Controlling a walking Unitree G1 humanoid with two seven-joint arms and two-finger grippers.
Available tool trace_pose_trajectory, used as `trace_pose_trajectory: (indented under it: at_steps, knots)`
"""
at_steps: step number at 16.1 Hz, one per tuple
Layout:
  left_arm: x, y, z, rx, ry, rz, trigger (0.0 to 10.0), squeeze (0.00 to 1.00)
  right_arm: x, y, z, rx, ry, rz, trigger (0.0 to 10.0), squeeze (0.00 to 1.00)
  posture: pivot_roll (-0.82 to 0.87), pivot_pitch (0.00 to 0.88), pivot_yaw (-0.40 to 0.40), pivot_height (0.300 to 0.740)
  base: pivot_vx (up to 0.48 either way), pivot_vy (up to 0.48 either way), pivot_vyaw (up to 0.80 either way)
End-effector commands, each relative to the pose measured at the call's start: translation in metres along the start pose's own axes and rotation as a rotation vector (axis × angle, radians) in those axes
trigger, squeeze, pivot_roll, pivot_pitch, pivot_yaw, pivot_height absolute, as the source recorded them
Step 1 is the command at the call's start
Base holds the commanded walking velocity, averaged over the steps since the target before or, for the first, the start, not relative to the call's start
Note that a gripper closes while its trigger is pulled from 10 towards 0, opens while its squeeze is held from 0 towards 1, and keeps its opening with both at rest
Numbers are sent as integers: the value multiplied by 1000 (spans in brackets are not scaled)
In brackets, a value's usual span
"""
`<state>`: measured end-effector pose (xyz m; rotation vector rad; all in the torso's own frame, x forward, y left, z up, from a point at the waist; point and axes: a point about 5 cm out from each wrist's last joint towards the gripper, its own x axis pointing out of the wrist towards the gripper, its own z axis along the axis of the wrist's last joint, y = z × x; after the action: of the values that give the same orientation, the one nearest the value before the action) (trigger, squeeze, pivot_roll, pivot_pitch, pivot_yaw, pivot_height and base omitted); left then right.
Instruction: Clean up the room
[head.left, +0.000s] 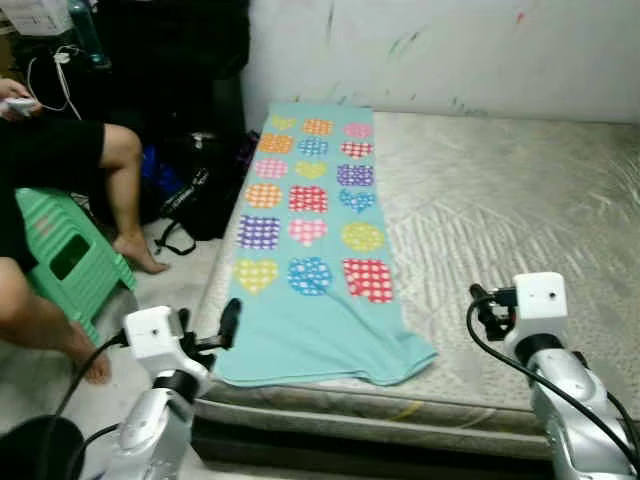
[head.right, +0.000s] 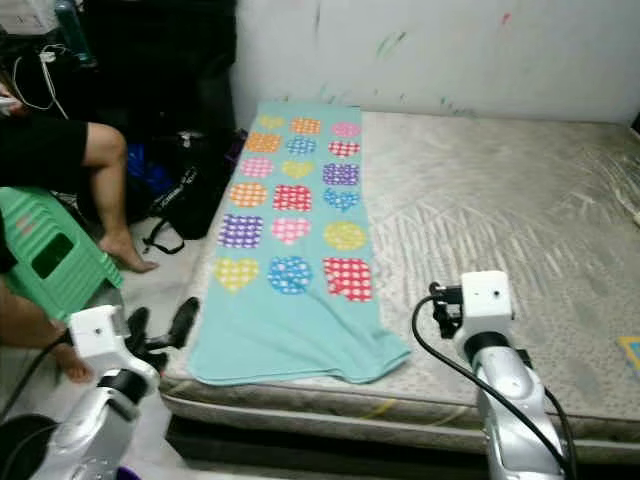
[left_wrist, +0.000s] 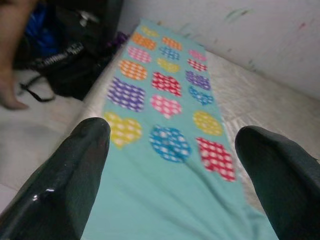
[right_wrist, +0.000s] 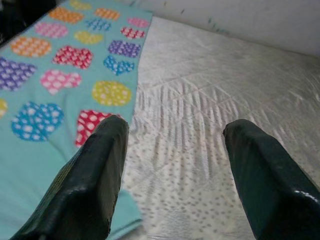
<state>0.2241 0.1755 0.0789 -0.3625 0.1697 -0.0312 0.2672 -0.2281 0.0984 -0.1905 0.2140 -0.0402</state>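
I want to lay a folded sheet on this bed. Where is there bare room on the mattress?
The bare mattress lies free right of the teal heart-patterned blanket, back to the wall. The right gripper hovers open over its near edge. The left strip is covered by the blanket; beside it the floor is crowded with a black bag, green stool and a person's legs.

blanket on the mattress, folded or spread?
Spread: the teal blanket lies flat along the mattress, heart pattern fully showing, near edge slightly rumpled.
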Motion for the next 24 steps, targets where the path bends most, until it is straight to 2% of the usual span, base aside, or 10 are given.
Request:
trace_pose_trajectory:
  at_steps: [1, 7, 18, 24]
  knots:
    - [1, -4, 1, 0, -3, -14, 10000, 0, -1, -4, -3, -3, 18, -5, 10000, 0, -92, 0, -2, 740, 0, 480, 0]
    - [1, -2, 4, 4, -12, -2, 10000, 0, -1, 0, 13, 71, -61, 2, 10000, 0, -93, 0, 0, 740, 0, 80, 0]
    - [3, -3, 4, -3, -14, -3, 10000, 0, -2, -2, 9, 77, -38, -5, 10000, 0, -95, 0, 2, 740, 0, 0, 0]
    - [1, -7, 6, 23, -31, -69, 10000, 0, -1, -2, 8, 74, -36, -5, 10000, 0, -93, 0, 0, 740, 0, 0, -330]
